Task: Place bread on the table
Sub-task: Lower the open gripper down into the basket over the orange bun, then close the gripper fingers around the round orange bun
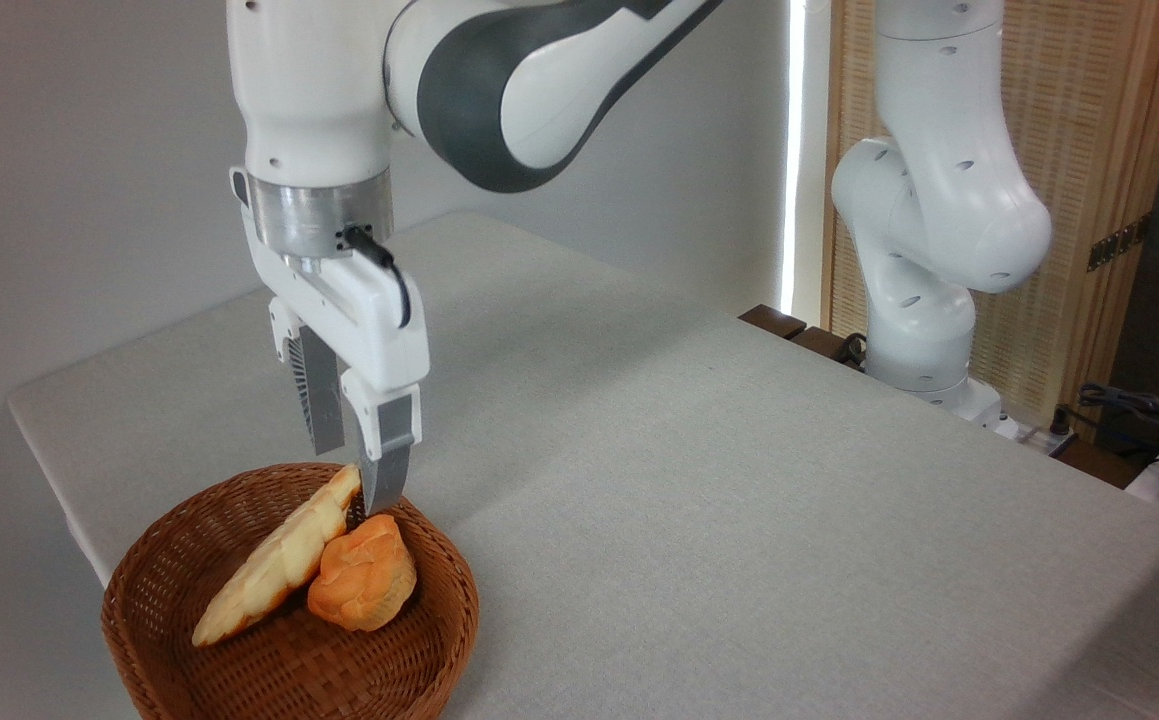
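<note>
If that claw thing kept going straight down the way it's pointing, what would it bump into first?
Most likely the bread lying in the basket, or the upper tip of the pale loaf beside it. The open end effector hangs just above both; one view leaves depth unclear.

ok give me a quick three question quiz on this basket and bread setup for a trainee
1. True or false: the bread already lies on the table.
2. Multiple choice: what lies beside the bread in the wicker basket? A) a pale braided loaf B) a banana C) nothing
3. Short answer: where is the gripper, and does it hold anything?

Key
1. False; it lies in the basket.
2. A; the pale braided loaf leans against the bread's left side.
3. Above the basket's far rim, fingers pointing down, fully parted, with nothing between them.
</note>
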